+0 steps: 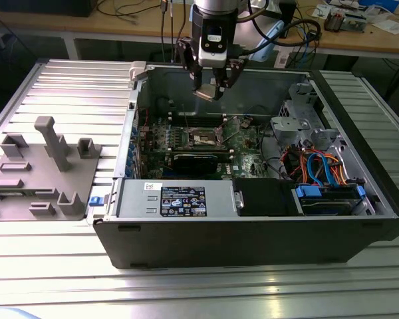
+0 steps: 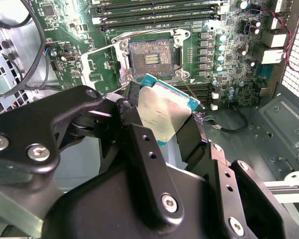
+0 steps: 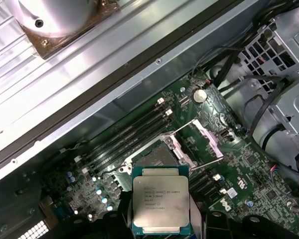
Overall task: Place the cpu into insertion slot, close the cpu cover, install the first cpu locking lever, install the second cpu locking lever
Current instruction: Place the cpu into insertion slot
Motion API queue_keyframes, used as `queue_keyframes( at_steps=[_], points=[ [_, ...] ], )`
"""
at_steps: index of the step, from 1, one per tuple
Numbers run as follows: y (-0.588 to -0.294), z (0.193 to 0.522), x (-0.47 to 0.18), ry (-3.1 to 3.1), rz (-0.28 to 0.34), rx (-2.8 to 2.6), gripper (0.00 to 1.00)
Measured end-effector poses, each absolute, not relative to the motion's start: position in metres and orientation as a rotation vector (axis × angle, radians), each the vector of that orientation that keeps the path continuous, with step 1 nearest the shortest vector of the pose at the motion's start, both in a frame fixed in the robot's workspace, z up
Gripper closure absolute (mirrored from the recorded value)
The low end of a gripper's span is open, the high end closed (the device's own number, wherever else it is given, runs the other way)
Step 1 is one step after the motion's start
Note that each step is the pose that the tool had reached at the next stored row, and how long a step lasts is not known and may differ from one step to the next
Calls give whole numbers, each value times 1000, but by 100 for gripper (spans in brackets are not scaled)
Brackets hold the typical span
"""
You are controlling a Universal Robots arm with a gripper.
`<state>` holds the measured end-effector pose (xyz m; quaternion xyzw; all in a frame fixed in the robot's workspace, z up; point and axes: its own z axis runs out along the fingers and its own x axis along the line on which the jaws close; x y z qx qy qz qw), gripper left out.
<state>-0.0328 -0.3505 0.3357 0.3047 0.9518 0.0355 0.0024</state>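
We see the desk with a big open computer case on it. Inside lies the green board with its open insertion slot. High above the slot, our jaws hold the little cpu tight

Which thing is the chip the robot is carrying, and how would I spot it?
Find the open black computer case; the gripper hangs above its green circuit board. It grips the cpu, a small flat square with a silvery top and green edge, unlike the dark-centred insertion slot below.
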Motion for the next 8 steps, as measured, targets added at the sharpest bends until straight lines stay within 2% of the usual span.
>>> queue_keyframes(
  at_steps=[8],
  points=[
    [-351,336,-33,2979,111,973,46]
  ],
)
